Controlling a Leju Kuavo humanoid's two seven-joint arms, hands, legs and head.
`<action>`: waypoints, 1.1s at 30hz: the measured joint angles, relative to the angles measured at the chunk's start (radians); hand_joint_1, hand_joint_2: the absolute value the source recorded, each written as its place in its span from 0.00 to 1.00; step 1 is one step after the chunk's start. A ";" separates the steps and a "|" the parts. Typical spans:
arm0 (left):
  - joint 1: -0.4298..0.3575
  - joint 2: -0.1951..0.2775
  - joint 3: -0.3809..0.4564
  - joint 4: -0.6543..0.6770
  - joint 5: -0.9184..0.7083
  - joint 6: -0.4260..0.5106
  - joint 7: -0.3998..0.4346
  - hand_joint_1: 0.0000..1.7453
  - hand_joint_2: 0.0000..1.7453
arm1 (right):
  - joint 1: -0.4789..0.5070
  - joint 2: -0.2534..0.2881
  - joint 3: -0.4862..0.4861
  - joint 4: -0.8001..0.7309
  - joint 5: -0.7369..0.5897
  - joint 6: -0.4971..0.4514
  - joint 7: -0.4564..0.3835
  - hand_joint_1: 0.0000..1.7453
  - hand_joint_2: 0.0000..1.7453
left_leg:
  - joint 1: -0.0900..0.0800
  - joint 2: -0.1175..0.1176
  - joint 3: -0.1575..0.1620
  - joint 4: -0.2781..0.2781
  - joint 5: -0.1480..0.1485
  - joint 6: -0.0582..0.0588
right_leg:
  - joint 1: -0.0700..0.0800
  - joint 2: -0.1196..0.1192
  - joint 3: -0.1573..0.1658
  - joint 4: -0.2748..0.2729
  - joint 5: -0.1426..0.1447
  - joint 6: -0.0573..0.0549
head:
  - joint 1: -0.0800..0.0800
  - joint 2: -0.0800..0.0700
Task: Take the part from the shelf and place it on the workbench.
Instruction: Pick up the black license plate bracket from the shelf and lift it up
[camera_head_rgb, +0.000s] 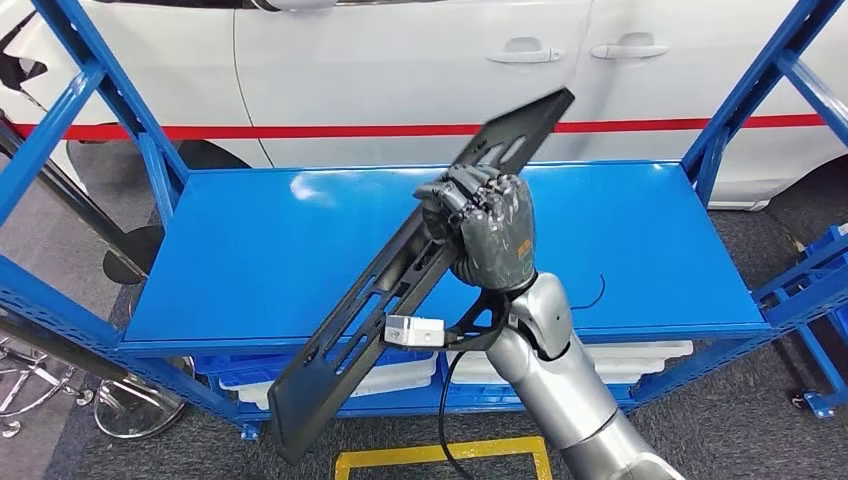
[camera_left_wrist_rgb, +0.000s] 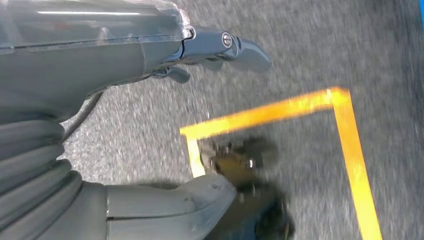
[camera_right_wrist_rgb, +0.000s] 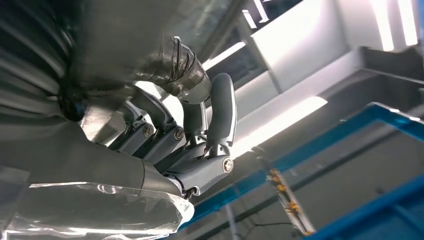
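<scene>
Right hand (camera_head_rgb: 487, 228) raised over the blue shelf (camera_head_rgb: 300, 250), fingers wrapped round a long black slotted part (camera_head_rgb: 400, 285), held tilted above the shelf surface. Left hand (camera_left_wrist_rgb: 215, 50) hangs over grey floor (camera_left_wrist_rgb: 300, 60), fingers loose, holding nothing. White car (camera_head_rgb: 400, 60) behind.
</scene>
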 joint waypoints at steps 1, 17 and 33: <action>0.000 -0.002 0.001 0.000 0.001 -0.007 -0.005 0.00 1.00 | -0.021 -0.005 0.022 -0.008 -0.016 0.015 0.006 1.00 1.00 | 0.001 0.000 -0.001 -0.001 0.001 -0.005 | -0.001 0.001 -0.001 -0.003 0.001 -0.003 | 0.000 0.000; 0.012 0.006 0.003 0.000 -0.013 -0.018 0.003 0.00 1.00 | -0.018 -0.015 0.271 -0.080 -0.197 0.007 -0.045 1.00 1.00 | -0.001 -0.001 0.001 -0.007 0.005 -0.003 | 0.004 -0.002 0.018 -0.012 -0.008 -0.009 | 0.000 0.000; 0.002 0.010 0.012 0.000 0.006 -0.059 0.090 0.00 1.00 | 0.082 0.014 0.352 -0.014 -0.293 -0.020 -0.114 1.00 1.00 | 0.002 0.000 -0.003 -0.001 0.015 -0.015 | -0.002 -0.001 0.009 -0.001 0.000 -0.012 | 0.000 0.000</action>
